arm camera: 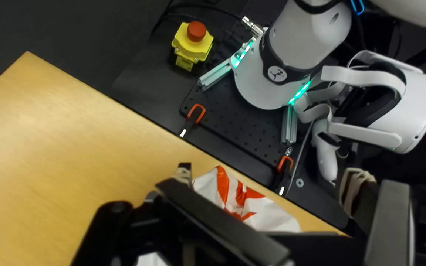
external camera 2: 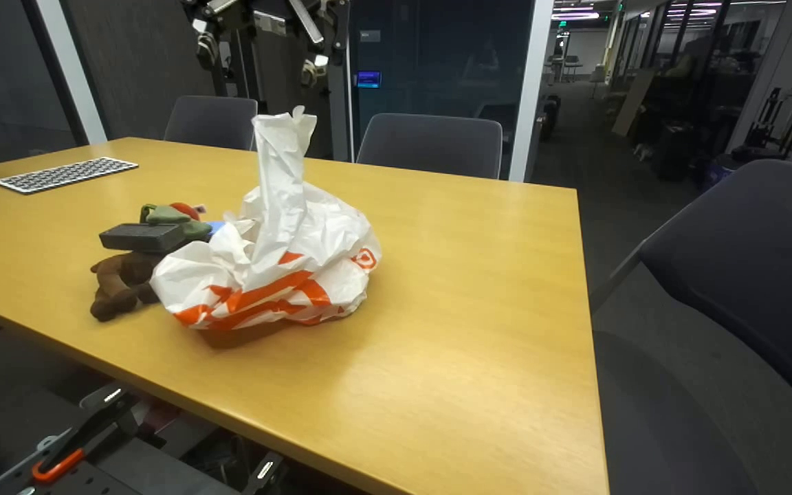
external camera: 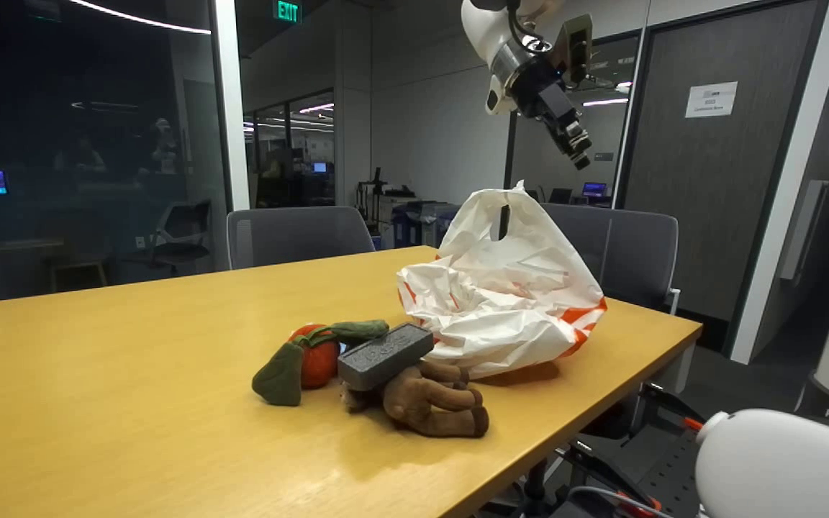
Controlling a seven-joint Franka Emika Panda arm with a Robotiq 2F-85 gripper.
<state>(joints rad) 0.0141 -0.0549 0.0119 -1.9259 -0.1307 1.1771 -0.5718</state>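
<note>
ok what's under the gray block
A brown plush toy, its legs sticking out. Whatever the gray block covers, including part of the toy, can't be seen.

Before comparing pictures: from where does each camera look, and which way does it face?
An exterior view: nearer the brown toy, facing the bag; arm and gripper at top.
An exterior view: nearer the bag, facing chairs across the table; fingers at top.
Wrist view: on the arm, looking down past the fingers toward robot base.
All three share the bag.

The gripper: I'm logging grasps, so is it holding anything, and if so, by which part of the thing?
Nothing is held: the gripper stands open, jaws wide apart, above the white plastic bag without touching it.
</note>
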